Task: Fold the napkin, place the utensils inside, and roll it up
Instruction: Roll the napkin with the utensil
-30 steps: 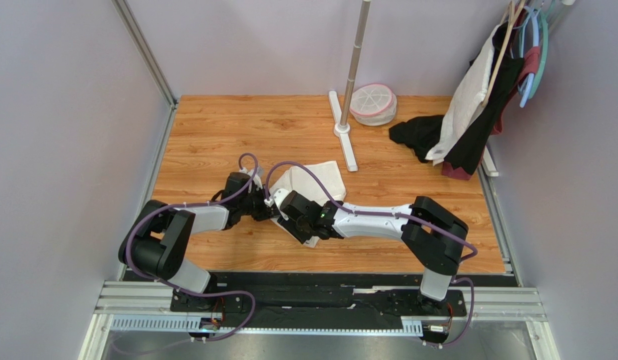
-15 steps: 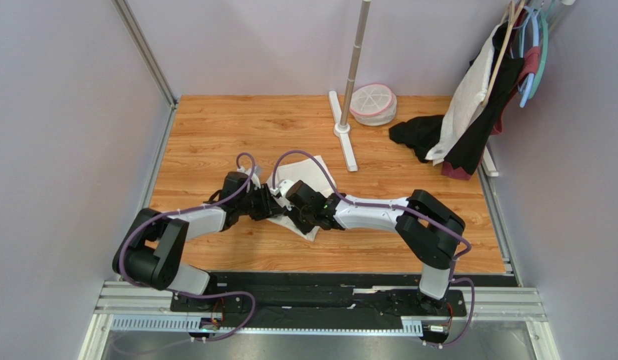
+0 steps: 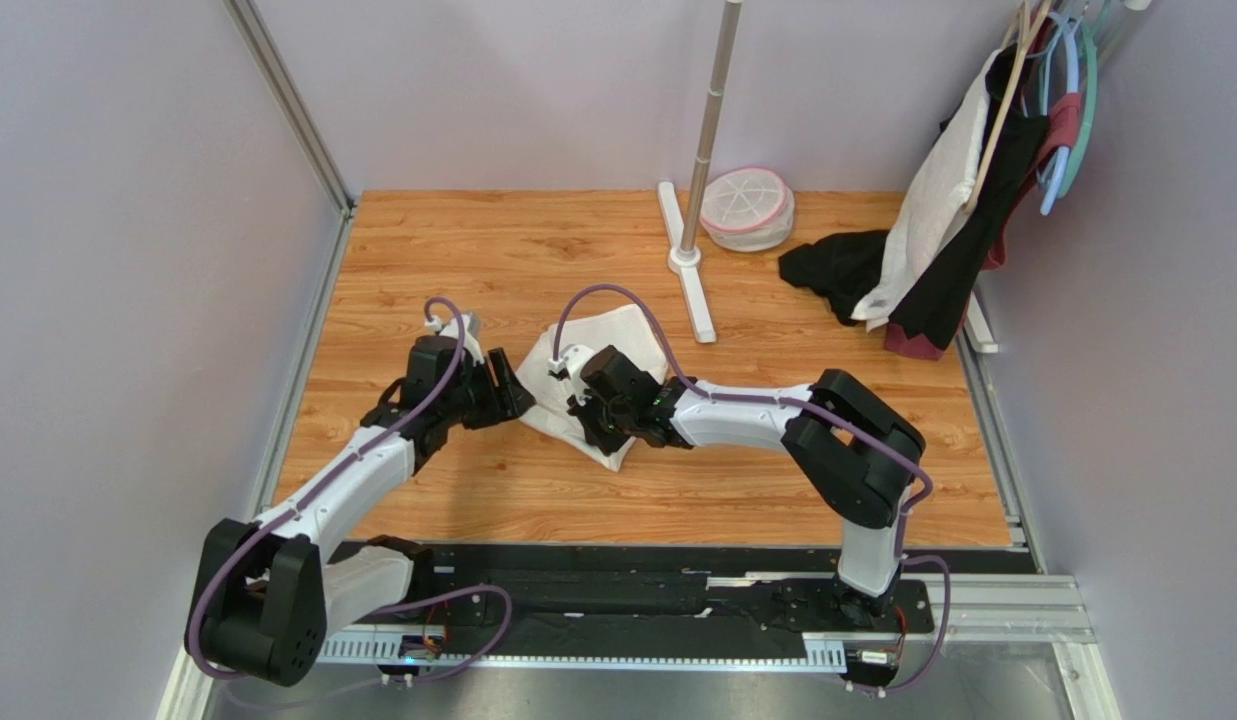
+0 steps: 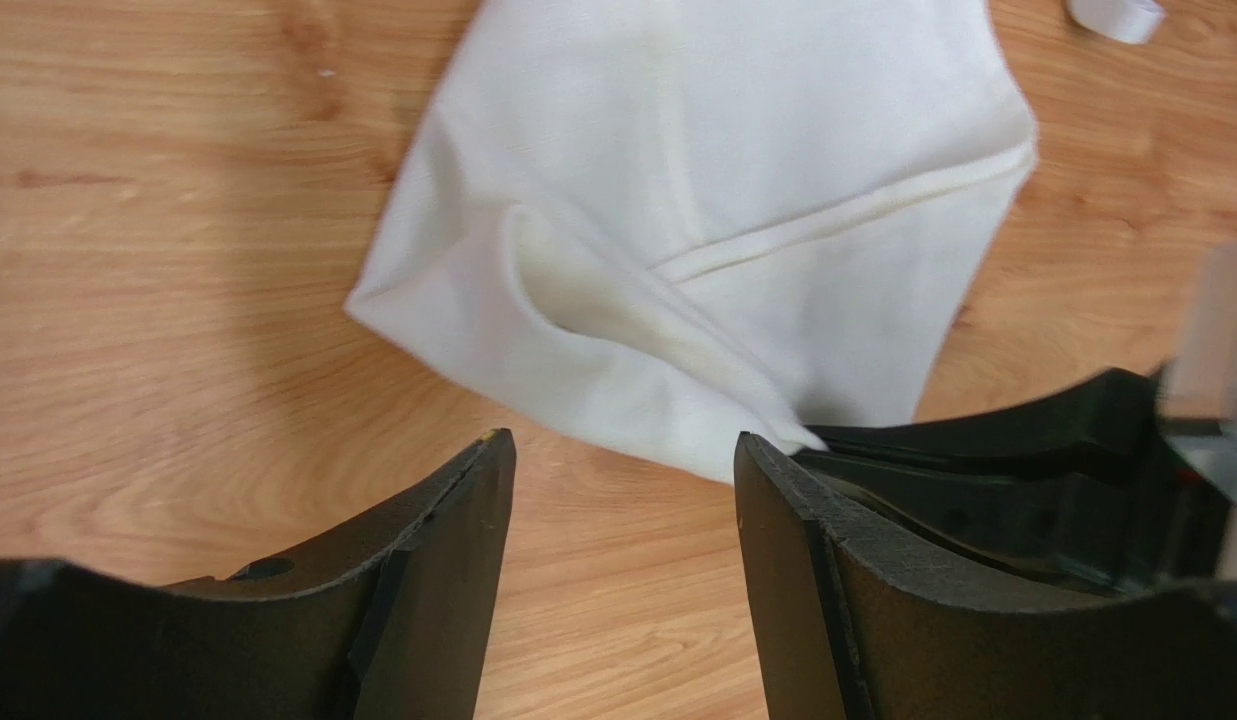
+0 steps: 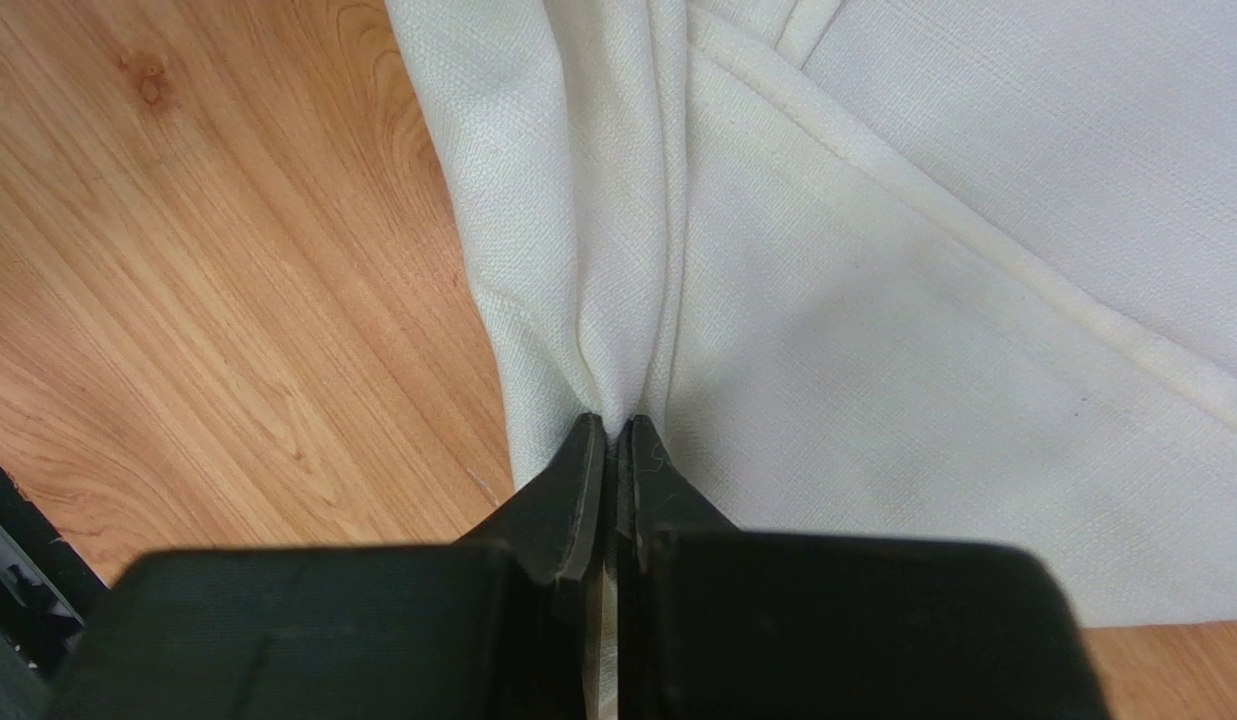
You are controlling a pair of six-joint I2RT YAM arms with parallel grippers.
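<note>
Right gripper (image 5: 611,435) clamped tight on a thin ridge of napkin (image 5: 910,300), centre frame overhead. Left gripper (image 4: 621,450) parted, empty, just beside the cloth's edge (nothing anchoring it). Any pull may drag the whole napkin, or the pinch slips.

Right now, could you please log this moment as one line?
left gripper: open | right gripper: shut on cream-white square cloth napkin | napkin: lying on wooden table
</note>
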